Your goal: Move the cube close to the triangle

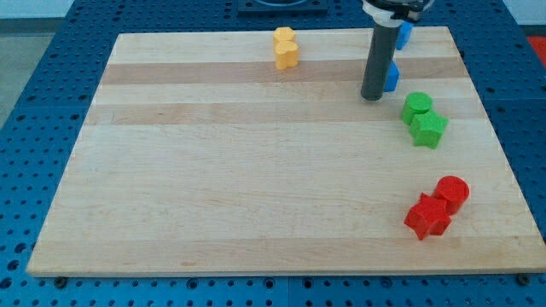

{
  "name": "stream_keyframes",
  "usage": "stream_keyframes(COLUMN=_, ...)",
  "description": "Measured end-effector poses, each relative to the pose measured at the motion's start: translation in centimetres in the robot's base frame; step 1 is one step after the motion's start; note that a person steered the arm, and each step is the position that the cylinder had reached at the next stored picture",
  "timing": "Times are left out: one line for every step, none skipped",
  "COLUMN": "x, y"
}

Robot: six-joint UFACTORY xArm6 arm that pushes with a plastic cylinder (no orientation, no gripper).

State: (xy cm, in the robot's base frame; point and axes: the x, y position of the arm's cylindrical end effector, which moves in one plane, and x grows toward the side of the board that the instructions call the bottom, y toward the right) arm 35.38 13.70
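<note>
My tip (372, 97) rests on the board at the view's upper right. A blue block (392, 77) sits just to the tip's right, touching or almost touching the rod, and is partly hidden by it. A second blue block (404, 34) lies higher up at the board's top edge, also half hidden behind the rod. I cannot tell which of the blue blocks is a cube or a triangle.
Two yellow blocks (286, 48) touch each other at the top centre. A green round-lobed block (417, 106) and a green star-like block (429, 130) sit below right of the tip. A red cylinder (452, 194) and a red star (427, 217) lie at lower right.
</note>
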Motion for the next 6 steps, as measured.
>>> stream_keyframes(x=-0.3, y=1.0)
stream_keyframes(x=-1.4, y=2.1)
stream_keyframes(x=-3.6, y=2.8)
stream_keyframes(x=-4.2, y=3.1)
stream_keyframes(x=-4.2, y=2.3)
stream_keyframes(x=-4.2, y=1.7)
